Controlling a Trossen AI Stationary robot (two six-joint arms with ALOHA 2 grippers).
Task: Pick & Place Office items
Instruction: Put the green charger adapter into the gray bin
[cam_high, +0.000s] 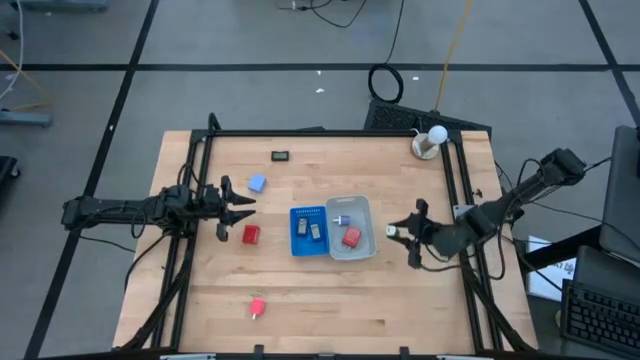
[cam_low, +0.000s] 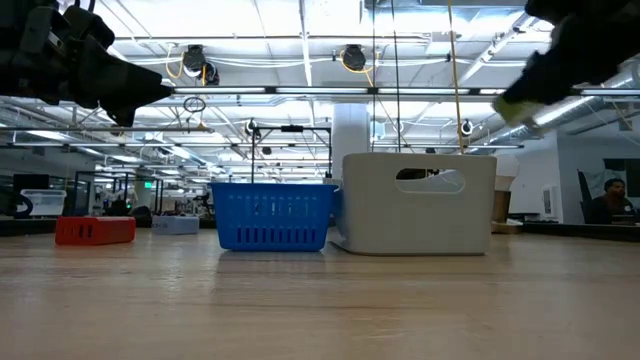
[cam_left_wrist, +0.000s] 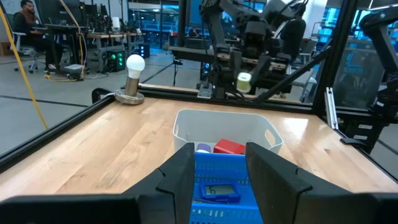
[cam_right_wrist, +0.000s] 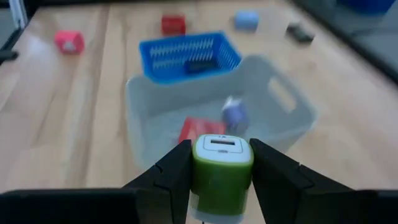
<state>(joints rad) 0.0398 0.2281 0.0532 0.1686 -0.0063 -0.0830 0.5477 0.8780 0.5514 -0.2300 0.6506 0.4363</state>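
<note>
My right gripper (cam_right_wrist: 221, 167) is shut on a green block with a pale base (cam_right_wrist: 222, 163), just right of the clear tray (cam_high: 362, 248). That tray holds a red block (cam_right_wrist: 198, 129) and a pale blue piece (cam_right_wrist: 235, 114). The blue ribbed tray (cam_high: 298, 246) beside it holds two dark flat pieces (cam_high: 316, 231). My left gripper (cam_high: 232, 210) hovers open left of the blue tray, between a pale blue block (cam_high: 257, 184) and a red block (cam_high: 250, 234). A black rectangle (cam_high: 281, 155) lies toward the far edge and a pink-red block (cam_high: 257, 308) toward the near edge. My right gripper pinches the green block by its two opposite sides (cam_right_wrist: 198, 168) between both fingers, reaching in roughly level from the table's right. The block is lifted clear, well above the table top (cam_low: 515, 105), with its slotted face (cam_right_wrist: 221, 144) turned toward the camera.
A light bulb on a round base (cam_high: 430, 141) stands at the far right corner. Dark frame rails (cam_high: 455, 190) run along the table's left and right sides. Bare wood (cam_high: 380, 300) lies toward the near edge. A person sits at a desk (cam_left_wrist: 28, 25) in the room beyond.
</note>
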